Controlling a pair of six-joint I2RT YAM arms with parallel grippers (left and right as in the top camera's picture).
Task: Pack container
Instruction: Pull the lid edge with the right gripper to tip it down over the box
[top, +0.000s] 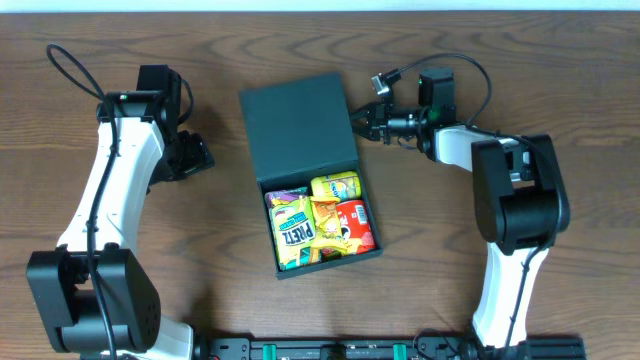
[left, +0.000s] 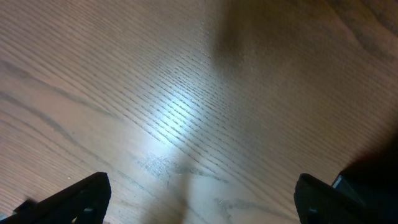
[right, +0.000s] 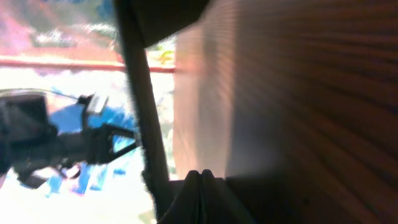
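The container, a dark teal-black square box, stands open at the table's middle. Its flap lid is swung back to the far side. Several snack packets fill it, among them a yellow one and a red one. My right gripper is at the lid's right edge, its fingers pressed together with nothing visible between them. A dark edge, seemingly the lid's, runs up the right wrist view. My left gripper is open over bare table, left of the lid.
The wooden table extends around the box. The left arm stands at the left and the right arm at the right. A black rail lies along the front edge.
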